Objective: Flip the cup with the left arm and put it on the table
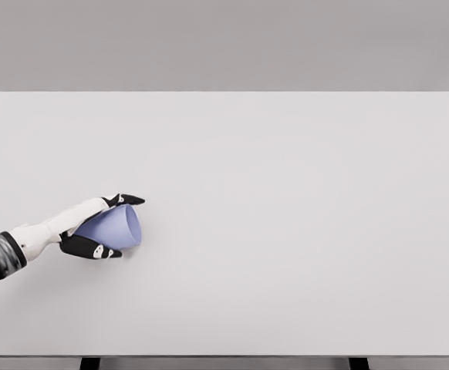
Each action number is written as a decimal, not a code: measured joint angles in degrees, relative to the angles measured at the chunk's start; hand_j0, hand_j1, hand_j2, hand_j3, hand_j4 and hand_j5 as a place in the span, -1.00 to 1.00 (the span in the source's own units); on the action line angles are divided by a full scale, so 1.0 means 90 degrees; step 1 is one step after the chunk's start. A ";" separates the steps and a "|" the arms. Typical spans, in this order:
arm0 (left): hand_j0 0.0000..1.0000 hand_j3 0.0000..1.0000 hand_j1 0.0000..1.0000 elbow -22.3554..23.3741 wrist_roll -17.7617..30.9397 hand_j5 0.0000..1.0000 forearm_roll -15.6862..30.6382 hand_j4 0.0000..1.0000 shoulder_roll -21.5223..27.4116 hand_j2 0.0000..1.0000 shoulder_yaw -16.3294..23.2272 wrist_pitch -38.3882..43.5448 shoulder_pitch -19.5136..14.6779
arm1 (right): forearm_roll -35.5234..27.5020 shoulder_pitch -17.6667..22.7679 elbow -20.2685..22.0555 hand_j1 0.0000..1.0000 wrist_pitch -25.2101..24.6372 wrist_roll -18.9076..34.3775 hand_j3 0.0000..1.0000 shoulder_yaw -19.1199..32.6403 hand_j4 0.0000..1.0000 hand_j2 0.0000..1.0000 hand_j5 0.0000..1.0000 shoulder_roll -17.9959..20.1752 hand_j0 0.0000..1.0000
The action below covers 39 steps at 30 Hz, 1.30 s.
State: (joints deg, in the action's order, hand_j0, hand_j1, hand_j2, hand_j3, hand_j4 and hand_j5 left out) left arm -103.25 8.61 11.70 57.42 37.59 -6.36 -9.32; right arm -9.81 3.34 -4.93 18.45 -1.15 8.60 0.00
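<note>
Sideways, tapered lavender cup (115, 227) lies gripped by left hand (86, 227) fingers (124, 200).

Right of, beyond and before the cup (115, 227), the counter (286, 231) lies open; only the left hand (97, 227) blocks its left side.

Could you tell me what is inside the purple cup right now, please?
The cup lies on its side in the left hand, mouth facing right. Its inside is not visible from this head view, so contents cannot be judged. Nothing shows spilled on the table.
</note>
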 measured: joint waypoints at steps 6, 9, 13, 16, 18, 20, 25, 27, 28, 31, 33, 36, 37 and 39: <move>0.56 0.56 0.56 0.0000 0.0002 0.56 -0.0013 0.56 0.0016 0.56 -0.0001 -0.0009 -0.0010 | 0.0000 0.0000 0.0000 1.00 0.0000 0.0000 1.00 0.0000 1.00 1.00 1.00 0.0000 1.00; 0.57 0.57 0.57 -0.0001 0.0002 0.57 -0.0016 0.57 0.0016 0.57 -0.0003 -0.0035 -0.0078 | 0.0000 0.0000 0.0000 1.00 0.0000 0.0000 1.00 0.0000 1.00 1.00 1.00 0.0000 1.00; 0.57 0.57 0.57 0.0000 0.0002 0.57 -0.0010 0.57 0.0005 0.57 -0.0023 -0.0064 -0.0156 | 0.0000 0.0000 0.0000 1.00 0.0000 0.0000 1.00 0.0000 1.00 1.00 1.00 0.0000 1.00; 0.59 0.59 0.59 0.0000 0.0000 0.59 0.0004 0.59 -0.0012 0.59 -0.0042 -0.0103 -0.0254 | 0.0000 0.0000 0.0000 1.00 0.0001 0.0000 1.00 0.0000 1.00 1.00 1.00 0.0000 1.00; 0.59 0.59 0.59 0.0000 -0.0004 0.59 0.0017 0.59 -0.0064 0.59 -0.0054 -0.0147 -0.0293 | 0.0000 0.0000 0.0000 1.00 0.0001 0.0000 1.00 0.0000 1.00 1.00 1.00 0.0000 1.00; 0.59 0.59 0.59 0.0000 -0.0006 0.59 0.0031 0.59 -0.0113 0.59 -0.0063 -0.0174 -0.0371 | 0.0000 0.0000 0.0000 1.00 0.0000 0.0000 1.00 0.0000 1.00 1.00 1.00 0.0000 1.00; 0.59 0.59 0.59 0.0000 -0.0008 0.59 0.0047 0.59 -0.0315 0.59 -0.0113 -0.0282 -0.0479 | 0.0000 0.0000 0.0000 1.00 0.0000 0.0000 1.00 0.0000 1.00 1.00 1.00 0.0000 1.00; 0.60 0.60 0.60 0.0000 -0.0008 0.60 0.0049 0.60 -0.0389 0.60 -0.0187 -0.0364 -0.0479 | 0.0000 0.0000 0.0000 1.00 0.0000 0.0000 1.00 0.0000 1.00 1.00 1.00 0.0000 1.00; 0.60 0.60 0.60 0.0000 -0.0008 0.60 0.0049 0.60 -0.0412 0.60 -0.0216 -0.0414 -0.0488 | 0.0000 0.0000 0.0000 1.00 0.0000 0.0000 1.00 0.0000 1.00 1.00 1.00 0.0000 1.00; 0.60 0.60 0.60 0.0000 -0.0008 0.60 0.0048 0.60 -0.0492 0.60 -0.0308 -0.0517 -0.0498 | 0.0000 0.0000 0.0000 1.00 0.0000 0.0000 1.00 0.0000 1.00 1.00 1.00 0.0000 1.00; 0.61 0.61 0.61 0.0000 -0.0008 0.61 0.0048 0.61 -0.0528 0.61 -0.0357 -0.0581 -0.0498 | 0.0000 0.0000 0.0000 1.00 0.0000 0.0000 1.00 0.0000 1.00 1.00 1.00 0.0000 1.00; 0.61 0.61 0.61 0.0000 -0.0008 0.61 0.0049 0.61 -0.0575 0.61 -0.0423 -0.0641 -0.0498 | 0.0000 0.0000 0.0000 1.00 0.0000 0.0000 1.00 0.0000 1.00 1.00 1.00 0.0000 1.00; 0.61 0.61 0.61 0.0000 -0.0008 0.61 0.0049 0.61 -0.0603 0.61 -0.0448 -0.0667 -0.0498 | 0.0000 0.0000 0.0000 1.00 0.0000 0.0000 1.00 0.0000 1.00 1.00 1.00 0.0000 1.00; 0.61 0.61 0.61 0.0000 -0.0008 0.61 0.0051 0.61 -0.0650 0.61 -0.0484 -0.0713 -0.0498 | 0.0000 0.0000 0.0000 1.00 0.0000 0.0000 1.00 0.0000 1.00 1.00 1.00 0.0000 1.00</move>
State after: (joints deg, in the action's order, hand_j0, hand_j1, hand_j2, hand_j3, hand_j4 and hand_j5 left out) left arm -103.25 8.54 12.16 51.57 33.23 -12.78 -13.80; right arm -9.81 3.34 -4.93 18.45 -1.15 8.60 0.00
